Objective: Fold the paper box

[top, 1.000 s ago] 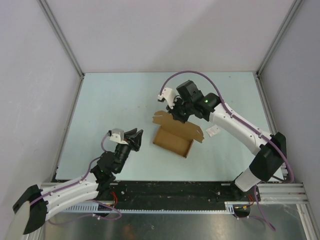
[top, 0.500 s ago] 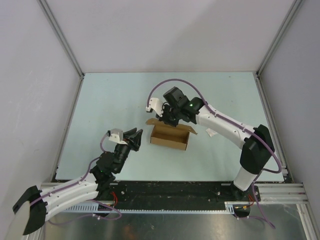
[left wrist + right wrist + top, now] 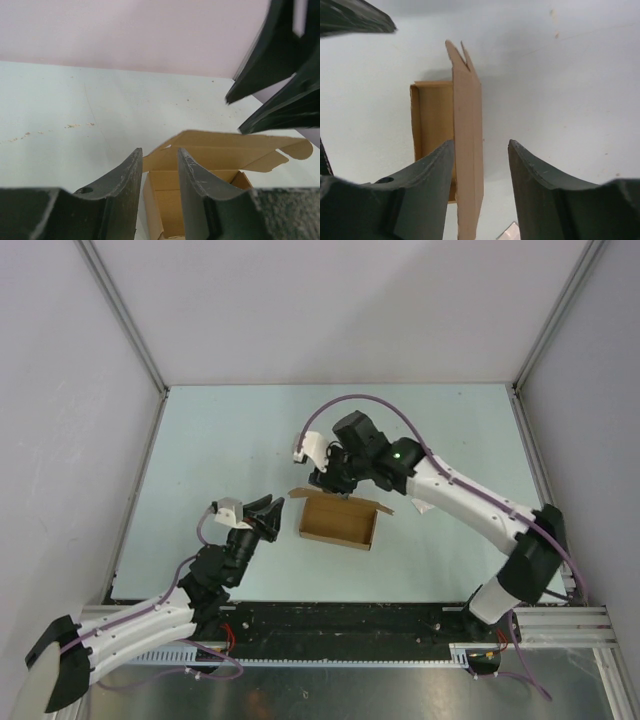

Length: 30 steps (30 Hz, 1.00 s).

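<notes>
Box (image 3: 338, 523), flap (image 3: 467, 150) up.
R gripper (image 3: 332, 486) spread above flap; L gripper (image 3: 268, 508) spread, apart, near box's left edge.

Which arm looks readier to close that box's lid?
Right. The right gripper, open, is just above the raised lid flap of the box; the left gripper hangs apart, beside it.

Plain tan-brown paper box (image 3: 338, 522), pale mint table (image 3: 220, 440), white right arm (image 3: 465, 498) (purple cable (image 3: 360, 398))
</notes>
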Motion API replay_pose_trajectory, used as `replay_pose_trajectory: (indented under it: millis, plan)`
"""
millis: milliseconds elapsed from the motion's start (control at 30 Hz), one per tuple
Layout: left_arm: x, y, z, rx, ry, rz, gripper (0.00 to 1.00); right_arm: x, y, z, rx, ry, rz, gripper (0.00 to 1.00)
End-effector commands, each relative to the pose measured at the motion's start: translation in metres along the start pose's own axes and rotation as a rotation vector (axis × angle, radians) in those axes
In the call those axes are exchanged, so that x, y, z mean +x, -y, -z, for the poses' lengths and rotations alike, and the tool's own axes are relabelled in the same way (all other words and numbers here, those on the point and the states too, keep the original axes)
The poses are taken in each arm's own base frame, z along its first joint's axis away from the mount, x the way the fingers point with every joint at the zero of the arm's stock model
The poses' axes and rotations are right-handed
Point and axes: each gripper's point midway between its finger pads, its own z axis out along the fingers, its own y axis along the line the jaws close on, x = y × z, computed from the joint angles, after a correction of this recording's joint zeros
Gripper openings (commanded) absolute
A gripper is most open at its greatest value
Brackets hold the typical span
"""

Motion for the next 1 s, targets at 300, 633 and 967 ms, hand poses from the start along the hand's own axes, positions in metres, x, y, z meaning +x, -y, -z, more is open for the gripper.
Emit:
replay_pose_trajectory:
  millis: [300,633,967]
  plan:
    - [0.035,-0.017,0.016,-0.02,-0.06,-0.035,0.4,0.021,0.145,0.166,0.816,0.425,-0.902,0.63]
    - [0.034,-0.016,0.017,-0.013,-0.056,-0.029,0.4,0.194,0.139,0.132,1.006,0.267,-1.456,0.68]
    - [0.035,-0.017,0.018,-0.014,-0.054,-0.027,0.41,0.282,0.132,0.068,0.891,0.215,-1.655,0.69]
